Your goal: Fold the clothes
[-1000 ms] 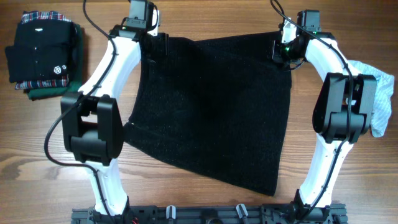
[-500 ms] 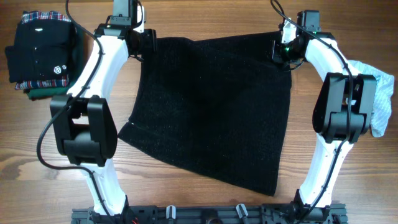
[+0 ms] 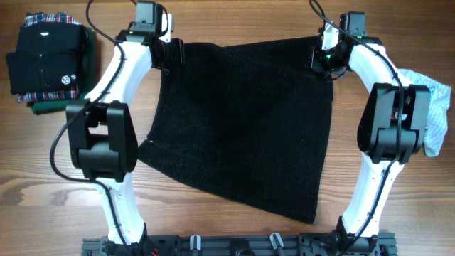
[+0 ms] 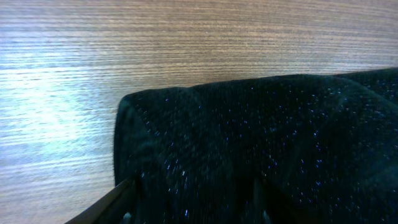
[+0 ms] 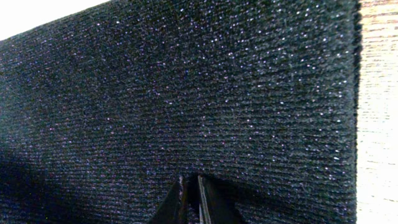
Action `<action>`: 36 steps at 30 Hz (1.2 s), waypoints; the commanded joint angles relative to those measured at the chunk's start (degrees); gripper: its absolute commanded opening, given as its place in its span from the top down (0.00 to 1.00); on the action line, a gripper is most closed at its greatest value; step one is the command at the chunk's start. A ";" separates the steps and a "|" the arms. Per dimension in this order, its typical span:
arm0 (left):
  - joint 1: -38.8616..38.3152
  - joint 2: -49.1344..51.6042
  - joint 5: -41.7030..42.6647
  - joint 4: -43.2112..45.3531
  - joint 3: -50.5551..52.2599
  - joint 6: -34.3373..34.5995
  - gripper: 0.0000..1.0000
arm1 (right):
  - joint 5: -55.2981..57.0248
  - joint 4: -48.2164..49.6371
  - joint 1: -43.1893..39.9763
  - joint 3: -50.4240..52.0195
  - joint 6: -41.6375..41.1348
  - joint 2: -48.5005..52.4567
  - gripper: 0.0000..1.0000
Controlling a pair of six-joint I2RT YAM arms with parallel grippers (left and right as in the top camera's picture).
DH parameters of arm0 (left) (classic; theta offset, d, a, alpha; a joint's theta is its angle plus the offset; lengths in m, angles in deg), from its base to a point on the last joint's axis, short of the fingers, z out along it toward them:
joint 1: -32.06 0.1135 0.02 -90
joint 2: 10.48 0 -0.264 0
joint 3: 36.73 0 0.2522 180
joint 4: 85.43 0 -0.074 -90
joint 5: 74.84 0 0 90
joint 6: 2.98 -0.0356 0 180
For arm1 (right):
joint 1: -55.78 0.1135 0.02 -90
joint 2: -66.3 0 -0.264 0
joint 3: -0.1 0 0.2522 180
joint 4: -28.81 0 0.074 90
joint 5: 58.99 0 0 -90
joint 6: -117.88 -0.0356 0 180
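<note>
Step, as judged: gripping far corners of black knit cloth (image 3: pixel 242 128) for first fold. Right end effector (image 5: pixel 189 186) pinches cloth. Left end effector (image 4: pixel 189 196) spread wide over corner; must close next.

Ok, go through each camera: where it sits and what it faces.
Overhead: above the table, looking straight down at both arms, the black cloth and a folded stack.
Left wrist: low over a cloth corner, left gripper fingers apart.
Right wrist: close over the cloth edge, right gripper pinched shut.
Shared: all show the black cloth.
</note>
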 commanded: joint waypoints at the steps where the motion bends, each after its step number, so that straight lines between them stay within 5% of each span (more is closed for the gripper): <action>1: -0.46 2.03 2.34 1.42 -0.28 -0.26 0.47 | -0.50 -0.20 0.13 0.11 -0.50 0.96 0.93; 14: -0.50 2.10 2.67 10.49 -0.28 2.73 0.96 | -0.46 -0.37 0.13 0.11 -0.68 0.96 0.92; 33: 8.17 2.40 -4.20 13.88 -0.28 2.73 0.94 | -0.28 -0.31 0.24 0.11 -1.55 0.96 0.91; 36: 8.48 2.40 -4.17 14.10 -0.28 2.73 0.54 | -0.31 0.04 0.24 0.11 -1.53 0.96 0.70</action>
